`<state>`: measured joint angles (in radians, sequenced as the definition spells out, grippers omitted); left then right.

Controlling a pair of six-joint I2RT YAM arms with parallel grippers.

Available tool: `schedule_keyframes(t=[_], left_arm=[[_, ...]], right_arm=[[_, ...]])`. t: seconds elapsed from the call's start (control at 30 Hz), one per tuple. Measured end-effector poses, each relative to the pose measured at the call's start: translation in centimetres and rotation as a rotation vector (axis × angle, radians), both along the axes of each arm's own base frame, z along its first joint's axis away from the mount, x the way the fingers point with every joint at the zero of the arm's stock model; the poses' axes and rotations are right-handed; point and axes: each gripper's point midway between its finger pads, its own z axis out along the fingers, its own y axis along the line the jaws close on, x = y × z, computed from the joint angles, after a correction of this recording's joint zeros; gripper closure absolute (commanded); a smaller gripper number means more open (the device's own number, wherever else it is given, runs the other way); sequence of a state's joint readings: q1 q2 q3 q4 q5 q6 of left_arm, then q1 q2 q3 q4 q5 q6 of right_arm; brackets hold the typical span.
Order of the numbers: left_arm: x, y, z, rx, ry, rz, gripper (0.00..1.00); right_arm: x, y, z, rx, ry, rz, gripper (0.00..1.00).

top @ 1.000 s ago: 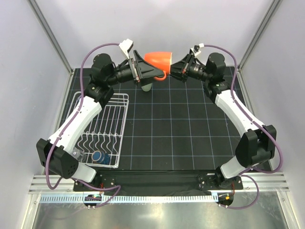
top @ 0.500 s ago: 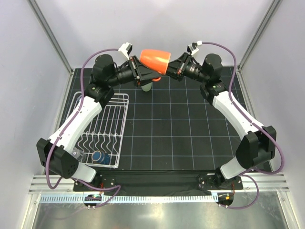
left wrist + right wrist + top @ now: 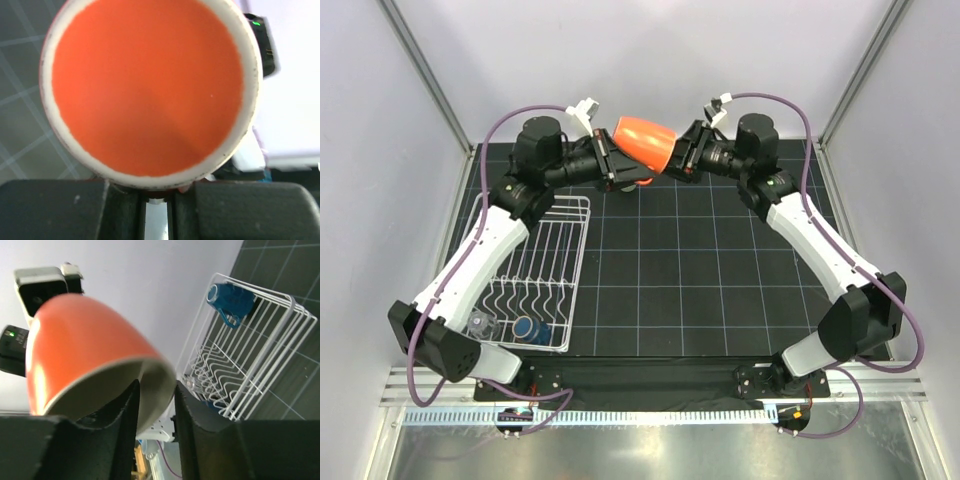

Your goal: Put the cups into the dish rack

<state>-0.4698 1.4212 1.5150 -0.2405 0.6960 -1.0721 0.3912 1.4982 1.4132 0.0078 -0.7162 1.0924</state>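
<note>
While a blue mug (image 3: 531,327) and a clear glass (image 3: 480,323) already sit in the white wire dish rack (image 3: 582,215), the glossy orange mug (image 3: 642,142) hangs above the gridded table (image 3: 720,280), at its far end, well apart from the rack. Beside the mug's round base the left gripper (image 3: 159,192) is clamped tight on it; the right gripper (image 3: 156,386) straddles its pale rim, jaws slackly apart. Other cups in view: a second blue mug in the rack and a pale one partly hidden beneath the left gripper.

The mug (image 3: 642,143) is orange, the dish rack (image 3: 545,260) white, the table (image 3: 720,270) black-gridded.
</note>
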Motion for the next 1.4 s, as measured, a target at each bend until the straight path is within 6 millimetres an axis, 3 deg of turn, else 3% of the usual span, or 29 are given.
schedule_keyframes(t=[0.2,0.37,0.6,0.8,0.97,1.17,1.4], left_arm=[[1.4,2.5,-3.3,0.196,-0.011,0.133,1.00],[1.4,5.4,-6.0,0.400,-0.016,0.211,1.00],[1.0,11.5,-9.0,0.717,-0.050,0.366,1.00],[-0.6,18.2,-12.4,0.978,-0.066,0.530,1.00],[-1.1,22.6,-14.9,1.152,-0.023,0.660,1.00],[0.0,24.9,-16.7,1.259,0.055,0.784,1.00],[0.4,27.7,-18.7,1.263,0.221,0.952,1.00]], right_arm=[[-0.9,-0.3,-2.0,-0.120,0.027,0.016,0.60],[-1.8,-1.3,-4.5,-0.229,0.075,0.001,0.60],[-3.0,-2.7,-7.2,-0.346,0.143,-0.011,0.59],[-5.0,-4.5,-7.2,-0.424,0.134,-0.030,0.59],[-6.9,-6.2,-5.8,-0.456,0.087,-0.061,0.59],[-8.3,-7.8,-5.5,-0.514,0.068,-0.078,0.58],[-9.6,-9.5,-6.7,-0.615,0.078,-0.071,0.58]])
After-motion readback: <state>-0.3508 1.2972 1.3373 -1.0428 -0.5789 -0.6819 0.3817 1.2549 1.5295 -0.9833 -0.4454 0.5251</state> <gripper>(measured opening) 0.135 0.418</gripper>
